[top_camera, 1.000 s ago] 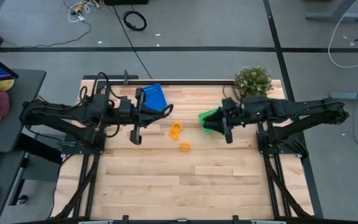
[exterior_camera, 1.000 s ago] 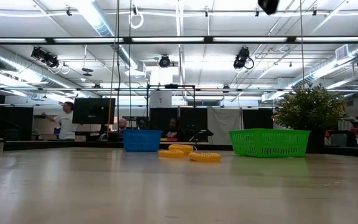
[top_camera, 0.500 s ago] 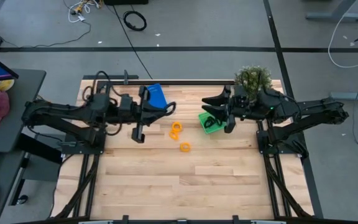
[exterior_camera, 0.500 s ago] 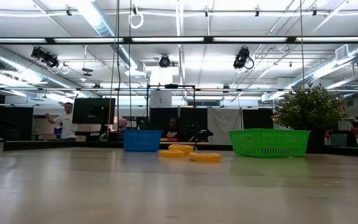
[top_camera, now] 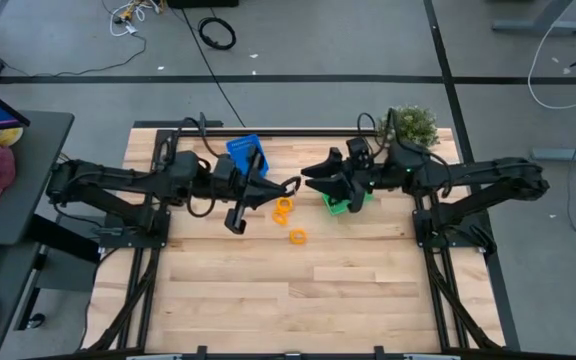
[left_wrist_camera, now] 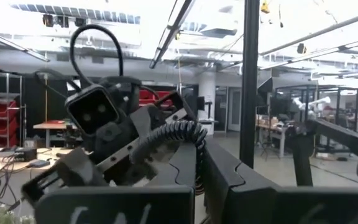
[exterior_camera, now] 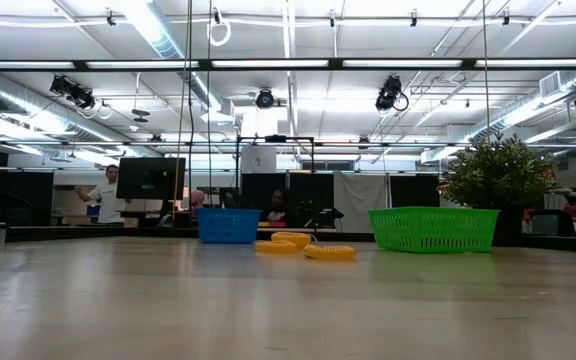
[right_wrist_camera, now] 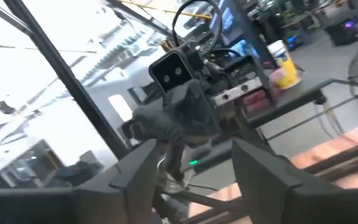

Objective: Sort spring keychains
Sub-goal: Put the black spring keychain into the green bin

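Three orange spring keychains (top_camera: 286,214) are lying on the bare wood of the table (top_camera: 298,300), and serve here as the landmark: two are sitting close together (top_camera: 283,207) and a third (top_camera: 297,237) is resting just nearer the table's front edge; in the low view they are showing as flat orange coils (exterior_camera: 308,246). A blue bin (top_camera: 245,152) is standing to the left of the keychains and farther back, partly covered by the left arm; a green bin (top_camera: 346,203) is standing to their right, largely hidden under the right arm. What either bin is holding cannot be told. A potted plant (top_camera: 409,124) is sitting beyond the green bin at the back edge. The left gripper (top_camera: 268,192) is hanging just left of the keychains, fingers spread wide, nothing between them. The right gripper (top_camera: 320,178) is hovering just right of them and above, also spread wide and empty. Both grippers are facing each other across the keychains, touching none.
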Robot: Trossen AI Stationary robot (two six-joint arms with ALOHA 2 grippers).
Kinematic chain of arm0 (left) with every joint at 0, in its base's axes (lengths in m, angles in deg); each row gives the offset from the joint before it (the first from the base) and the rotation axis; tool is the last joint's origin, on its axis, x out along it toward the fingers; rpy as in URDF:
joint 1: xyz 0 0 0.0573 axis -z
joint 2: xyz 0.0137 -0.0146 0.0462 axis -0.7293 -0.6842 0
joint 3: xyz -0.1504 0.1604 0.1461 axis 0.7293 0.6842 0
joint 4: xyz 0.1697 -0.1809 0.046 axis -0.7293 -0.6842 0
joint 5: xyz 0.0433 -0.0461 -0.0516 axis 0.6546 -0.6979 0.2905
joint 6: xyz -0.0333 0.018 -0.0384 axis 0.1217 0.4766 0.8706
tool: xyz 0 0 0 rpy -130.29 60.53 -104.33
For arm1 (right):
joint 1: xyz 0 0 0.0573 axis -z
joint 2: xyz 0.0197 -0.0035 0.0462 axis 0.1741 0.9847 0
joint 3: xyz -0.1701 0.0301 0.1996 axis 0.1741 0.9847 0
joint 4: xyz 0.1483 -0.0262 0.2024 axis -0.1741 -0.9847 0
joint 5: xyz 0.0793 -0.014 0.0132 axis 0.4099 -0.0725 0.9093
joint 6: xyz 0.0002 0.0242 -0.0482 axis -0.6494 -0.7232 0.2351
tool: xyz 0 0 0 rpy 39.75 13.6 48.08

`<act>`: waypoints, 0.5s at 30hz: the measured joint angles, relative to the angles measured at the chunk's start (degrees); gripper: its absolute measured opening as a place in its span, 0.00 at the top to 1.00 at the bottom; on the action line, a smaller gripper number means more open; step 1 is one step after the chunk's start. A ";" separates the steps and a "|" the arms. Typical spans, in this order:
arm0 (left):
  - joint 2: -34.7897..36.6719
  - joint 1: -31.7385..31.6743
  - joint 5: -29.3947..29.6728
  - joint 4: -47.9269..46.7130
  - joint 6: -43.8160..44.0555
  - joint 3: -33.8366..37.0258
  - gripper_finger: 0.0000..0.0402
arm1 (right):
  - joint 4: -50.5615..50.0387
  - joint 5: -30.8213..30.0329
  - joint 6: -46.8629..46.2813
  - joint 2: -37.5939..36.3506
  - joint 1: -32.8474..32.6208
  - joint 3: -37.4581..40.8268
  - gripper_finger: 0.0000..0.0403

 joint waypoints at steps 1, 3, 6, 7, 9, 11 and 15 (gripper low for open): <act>0.00 0.02 -0.02 0.03 -0.01 0.00 0.98 | 0.99 0.60 -0.24 0.50 0.08 0.00 0.45; 0.06 0.00 -0.06 0.30 -0.04 0.00 0.98 | 2.79 0.95 -0.26 1.39 0.08 0.00 0.41; 0.06 0.00 -0.04 -0.01 -0.06 0.00 0.98 | 5.20 1.23 -0.04 2.67 0.06 0.00 0.37; 0.06 0.00 -0.04 -0.01 -0.06 0.00 0.98 | 5.45 1.21 -0.01 2.97 0.06 0.00 0.36; 0.06 0.00 -0.04 -0.05 -0.05 0.00 0.97 | 6.30 1.23 0.30 3.44 0.06 0.00 0.35; 0.06 0.00 -0.02 -0.57 -0.08 0.00 0.97 | 6.84 1.68 0.23 3.48 0.06 0.02 0.35; 0.06 -0.16 0.05 -2.42 -0.08 0.00 0.98 | 7.05 1.81 1.26 3.46 0.06 0.02 0.39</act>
